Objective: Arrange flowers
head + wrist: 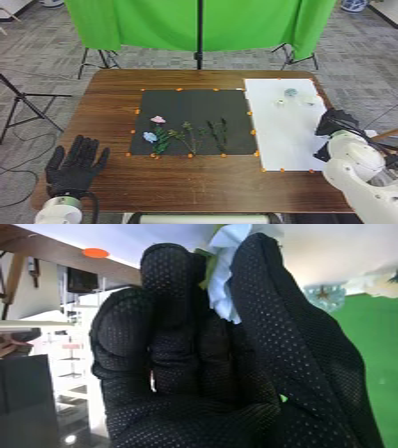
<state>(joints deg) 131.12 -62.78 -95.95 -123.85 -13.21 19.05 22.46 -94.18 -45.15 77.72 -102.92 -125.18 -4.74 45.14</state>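
Note:
At the right edge of the white sheet (pixel 282 135) is my right hand (pixel 336 122). In the right wrist view, my right hand (pixel 200 369) pinches a light blue flower (pixel 227 266) between thumb and fingers, with a bit of green beside the petals. On the black mat (pixel 191 107) lie a pink flower (pixel 158 119), another blue flower (pixel 149 136) and several green stems (pixel 220 132). My left hand (pixel 75 167) is held part open above the table's left front. A bluish flower lies on the sheet's far part, with small pale items (pixel 310 101) near it.
Orange tape pieces (pixel 253 132) mark the edges of the mat and sheet on the brown table (pixel 191 185). A green cloth (pixel 151 25) hangs on a stand behind the table, and a black tripod (pixel 34 105) stands on the floor at the left.

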